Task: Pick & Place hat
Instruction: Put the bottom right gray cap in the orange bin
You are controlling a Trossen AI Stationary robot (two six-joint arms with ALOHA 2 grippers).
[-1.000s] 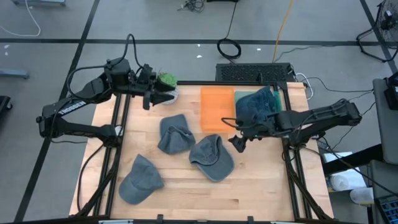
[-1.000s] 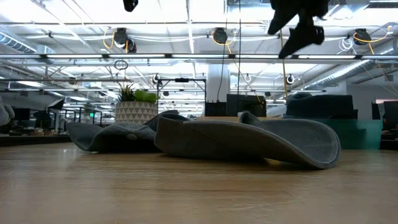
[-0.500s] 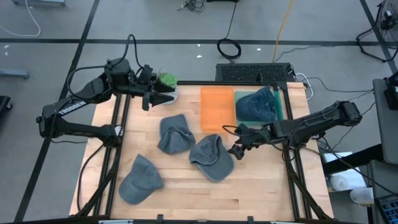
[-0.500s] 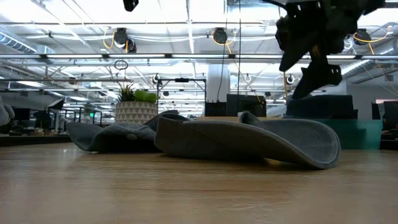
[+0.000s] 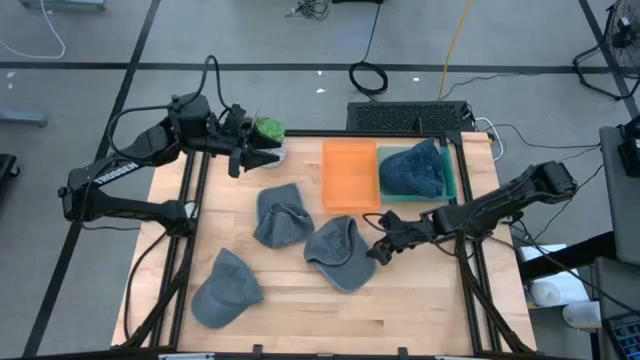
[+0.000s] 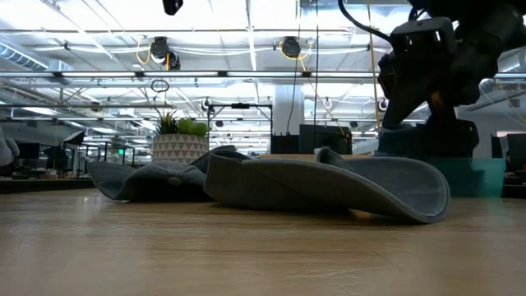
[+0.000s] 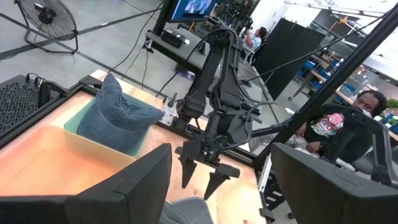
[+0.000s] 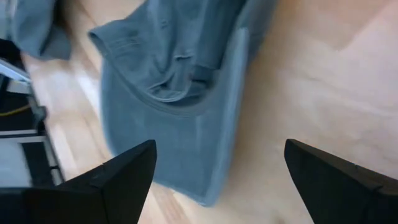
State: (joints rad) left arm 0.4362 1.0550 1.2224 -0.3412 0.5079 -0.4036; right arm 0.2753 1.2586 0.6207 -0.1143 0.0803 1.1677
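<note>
Fingers of right gripper (image 5: 376,252): spread wide, empty, poised at the edge of the nearest hat (image 5: 340,252), mid-table. Hat: soft grey cloth, light, floppy crown, stiffer brim; best pinched at the brim edge facing the gripper. Teal bin (image 5: 452,180): already holds one hat. Left gripper (image 5: 262,150): open, waiting near the potted plant (image 5: 267,128).

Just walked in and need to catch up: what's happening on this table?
The robot is sorting hats into bins. One dark hat already lies in the green bin; the orange bin shows nothing in it. The right gripper, jaws open, is beside the nearest gray hat. Two more gray hats lie on the table. The left gripper, jaws open, waits by the potted plant.
</note>
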